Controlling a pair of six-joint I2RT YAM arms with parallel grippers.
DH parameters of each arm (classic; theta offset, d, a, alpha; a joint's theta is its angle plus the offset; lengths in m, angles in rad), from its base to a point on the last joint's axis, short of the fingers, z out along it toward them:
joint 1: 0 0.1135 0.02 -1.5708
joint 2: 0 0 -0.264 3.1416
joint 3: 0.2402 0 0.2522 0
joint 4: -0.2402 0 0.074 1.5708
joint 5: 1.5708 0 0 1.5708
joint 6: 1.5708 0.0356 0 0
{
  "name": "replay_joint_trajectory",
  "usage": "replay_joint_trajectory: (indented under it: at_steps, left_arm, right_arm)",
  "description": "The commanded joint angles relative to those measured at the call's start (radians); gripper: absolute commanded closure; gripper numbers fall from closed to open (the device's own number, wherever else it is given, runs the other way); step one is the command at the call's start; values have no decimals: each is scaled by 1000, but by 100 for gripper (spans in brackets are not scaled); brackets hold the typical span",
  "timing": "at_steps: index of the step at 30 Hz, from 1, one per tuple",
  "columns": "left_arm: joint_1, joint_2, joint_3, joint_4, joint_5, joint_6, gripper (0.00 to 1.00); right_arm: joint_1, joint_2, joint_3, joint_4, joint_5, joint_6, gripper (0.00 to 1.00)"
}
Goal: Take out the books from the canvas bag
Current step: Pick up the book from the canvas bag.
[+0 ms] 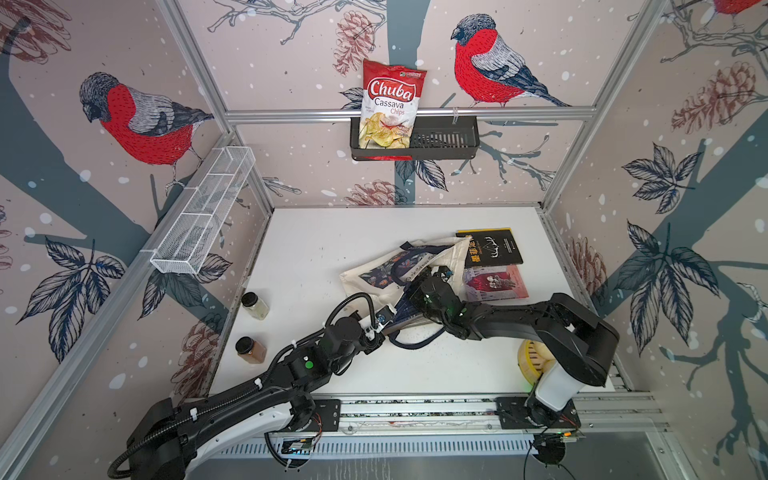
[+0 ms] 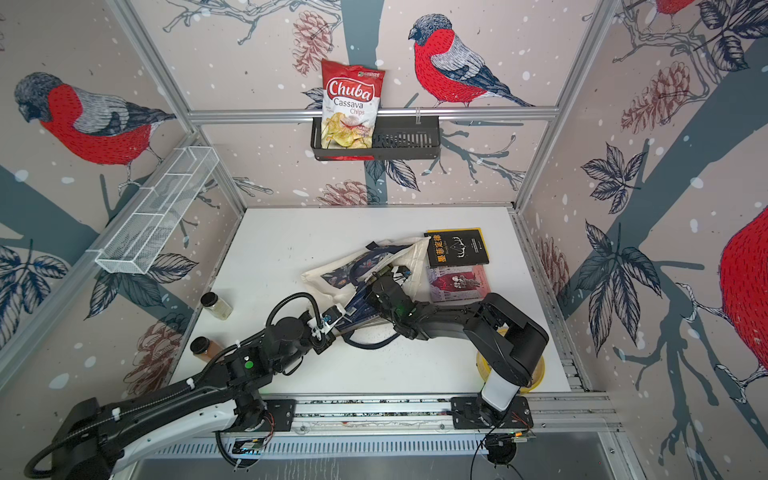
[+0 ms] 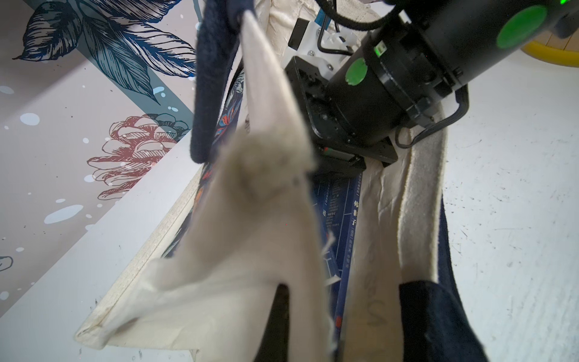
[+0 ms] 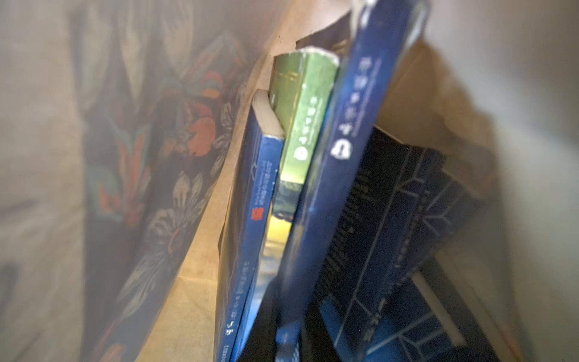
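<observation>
Right end effector (image 3: 340, 164): inside canvas bag (image 1: 365, 274), grip state untellable; books (image 4: 354, 125) straight ahead, spines running along its reach. Left end effector (image 1: 384, 330): pressed together on bag rim.

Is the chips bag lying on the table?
No, the chips bag stands in the black basket, hung well above the table.

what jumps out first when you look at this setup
The red-and-white chips bag standing in the black basket on the back wall. Then the canvas bag mid-table, with the right arm reaching into it, and a black book and a pink book lying flat beside it.
</observation>
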Motion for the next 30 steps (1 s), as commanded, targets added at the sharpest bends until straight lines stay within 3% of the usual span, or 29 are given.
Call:
replay_joint_trajectory:
  at_steps: [1, 13, 21, 30]
  left_arm:
    - [-2, 0, 11, 95, 23, 15, 100]
    - [-1, -8, 12, 104, -24, 9, 100]
    - [-1, -35, 5, 123, -52, 6, 100]
    - [-1, -29, 4, 123, -64, 0, 100]
  right_arm:
    - [4, -33, -11, -28, 69, -55, 100]
    - [90, -322, -113, -100, 143, -83, 100]
    - [168, -576, -155, -211, 304, -142, 100]
    - [190, -728, -92, -253, 369, -261, 100]
